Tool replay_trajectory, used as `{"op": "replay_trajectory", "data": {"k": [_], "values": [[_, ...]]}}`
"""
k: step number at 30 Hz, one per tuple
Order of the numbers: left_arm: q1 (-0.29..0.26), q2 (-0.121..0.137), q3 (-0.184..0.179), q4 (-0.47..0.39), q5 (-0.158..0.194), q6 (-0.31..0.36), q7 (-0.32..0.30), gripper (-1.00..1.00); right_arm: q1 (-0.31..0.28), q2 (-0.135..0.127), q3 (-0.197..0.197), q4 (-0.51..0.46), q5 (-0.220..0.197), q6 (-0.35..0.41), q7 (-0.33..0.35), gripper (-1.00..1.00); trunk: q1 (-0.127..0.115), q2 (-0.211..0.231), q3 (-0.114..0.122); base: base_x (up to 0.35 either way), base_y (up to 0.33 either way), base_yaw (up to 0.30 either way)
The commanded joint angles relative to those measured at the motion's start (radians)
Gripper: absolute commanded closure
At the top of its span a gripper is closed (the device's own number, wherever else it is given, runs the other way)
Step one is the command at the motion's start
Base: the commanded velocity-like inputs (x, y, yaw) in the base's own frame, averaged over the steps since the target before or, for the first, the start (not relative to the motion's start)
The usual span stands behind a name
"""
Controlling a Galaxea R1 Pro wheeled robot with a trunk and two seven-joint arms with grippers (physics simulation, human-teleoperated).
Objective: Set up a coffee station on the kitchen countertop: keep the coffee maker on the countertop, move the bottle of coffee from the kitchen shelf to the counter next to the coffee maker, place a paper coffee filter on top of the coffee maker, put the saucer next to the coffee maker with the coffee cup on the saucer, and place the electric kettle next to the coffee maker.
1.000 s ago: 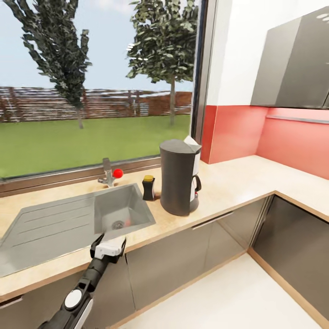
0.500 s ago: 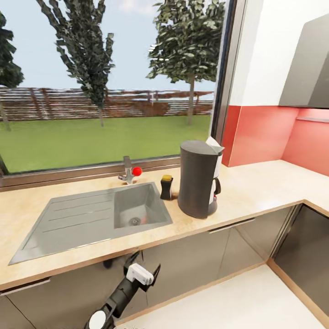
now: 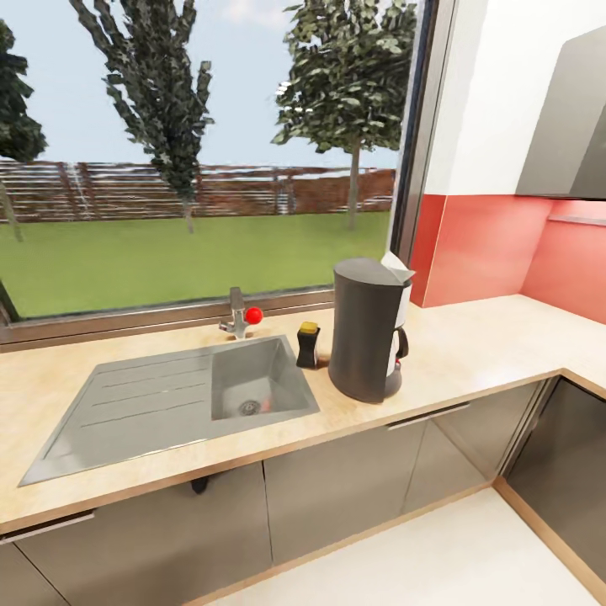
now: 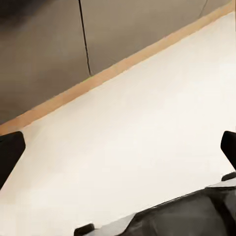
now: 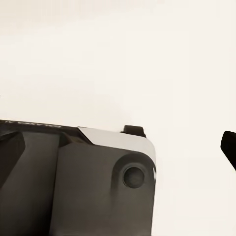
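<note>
Two dark fingertips sit at the far edges of each wrist view, so we read the left gripper (image 4: 118, 147) and right gripper (image 5: 118, 147) as spread wide, holding nothing, over pale floor (image 4: 147, 108). We find no readable writing. On the beige countertop (image 3: 471, 337) the coffee maker (image 3: 366, 328) carries the filter (image 3: 396, 268), with the bottle (image 3: 308, 345) just beside it, by the sink (image 3: 168, 404).

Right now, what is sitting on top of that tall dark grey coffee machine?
A white pointed paper filter pokes up at the far right side of the tall dark grey coffee maker. The machine's body hides the filter's lower part, so how it rests there cannot be seen.
</note>
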Motion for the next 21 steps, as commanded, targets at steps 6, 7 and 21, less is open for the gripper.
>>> {"op": "replay_trajectory", "data": {"k": [6,7,21], "values": [[0.004,-0.009,0.325,0.389,0.163,-0.021,0.078,-1.0,-0.001,0.0,-0.008,0.001,0.01,-0.003,-0.005,-1.0,0.0,-0.001,-0.001,0.0,0.0,0.0],[0.004,-0.01,0.356,0.428,0.177,-0.021,0.079,-1.0,-0.001,0.0,-0.008,0.001,0.01,-0.002,-0.005,-1.0,0.0,-0.001,-0.001,0.0,0.0,0.0],[0.0,-0.015,0.413,0.601,0.214,-0.011,0.087,-1.0,-0.001,-0.006,-0.01,-0.001,0.009,0.0,-0.007,-1.0,0.0,-0.001,-0.001,0.0,0.0,0.015]]}}
